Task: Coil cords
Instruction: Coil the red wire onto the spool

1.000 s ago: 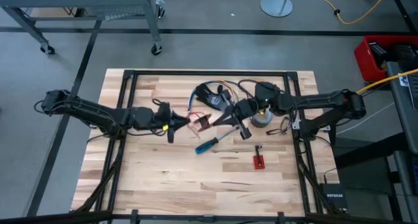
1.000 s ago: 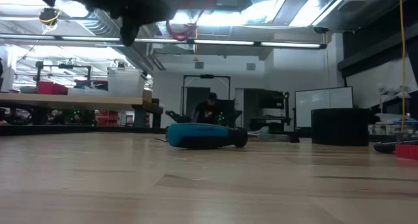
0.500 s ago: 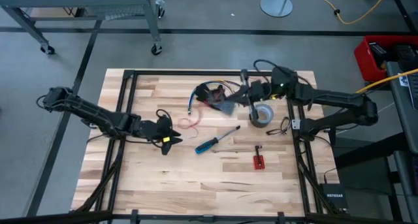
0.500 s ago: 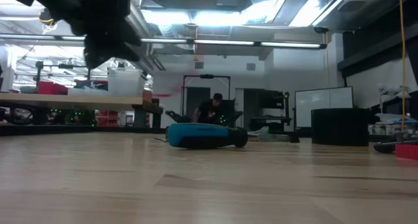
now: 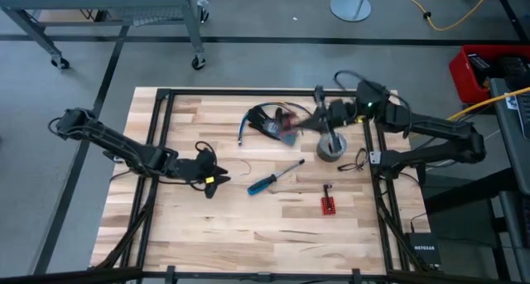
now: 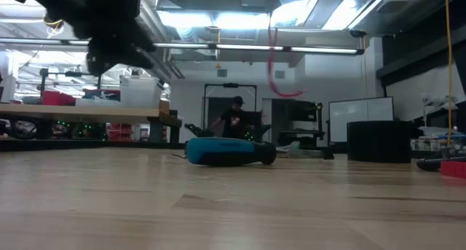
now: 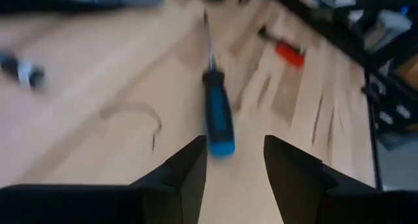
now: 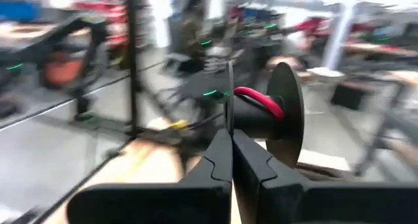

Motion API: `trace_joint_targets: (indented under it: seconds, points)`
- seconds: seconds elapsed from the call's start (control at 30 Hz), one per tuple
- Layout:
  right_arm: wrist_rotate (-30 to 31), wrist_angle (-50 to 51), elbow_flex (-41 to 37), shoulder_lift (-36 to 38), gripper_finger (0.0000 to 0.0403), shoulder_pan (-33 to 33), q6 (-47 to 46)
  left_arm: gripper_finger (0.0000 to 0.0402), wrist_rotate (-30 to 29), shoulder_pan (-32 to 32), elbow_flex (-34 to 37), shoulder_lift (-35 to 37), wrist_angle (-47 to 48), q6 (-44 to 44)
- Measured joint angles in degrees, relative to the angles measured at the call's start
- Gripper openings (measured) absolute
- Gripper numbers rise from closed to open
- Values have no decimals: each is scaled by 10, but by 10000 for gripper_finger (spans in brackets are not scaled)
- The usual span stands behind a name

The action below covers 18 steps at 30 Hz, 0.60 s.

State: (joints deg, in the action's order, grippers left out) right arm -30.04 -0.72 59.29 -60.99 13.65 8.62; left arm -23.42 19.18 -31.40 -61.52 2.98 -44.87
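Wood table (image 5: 248, 234) w/ screwdriver (image 5: 271, 180), tape roll (image 5: 331, 148), cords (image 5: 267, 120).

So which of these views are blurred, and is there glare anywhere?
Right wrist view: the room behind is streaked with motion blur, though the red cord stays fairly crisp. Left wrist view: soft all over, the screwdriver smeared. Low view: bright ceiling lights glare along the top; the near tabletop is out of focus. High view: evenly lit and sharp.
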Motion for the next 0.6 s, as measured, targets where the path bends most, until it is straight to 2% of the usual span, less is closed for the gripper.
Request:
trace_joint_targets:
  seconds: [0.07, 0.13, 0.23, 0.3, 0.43, 0.6]
  points:
    - [19, 31, 0, 0, 0, -8, 27, 143, -25, -2, 0, -9, -35, 38]
    - [67, 43, 0, 0, 0, -5, 37, 143, -61, -2, 0, -20, -78, 78]
    - [109, 64, 0, -1, 0, -4, 37, 143, -113, -2, 0, -44, -176, 147]
    - [112, 68, 0, -2, 0, -5, 38, 143, -135, -2, 0, -63, -256, 204]
    - [110, 77, 0, -4, 0, -5, 37, 143, -139, -12, 0, -105, -421, 319]
    - [105, 92, 0, -17, 0, -6, 20, 143, -139, -41, 0, -148, -549, 401]
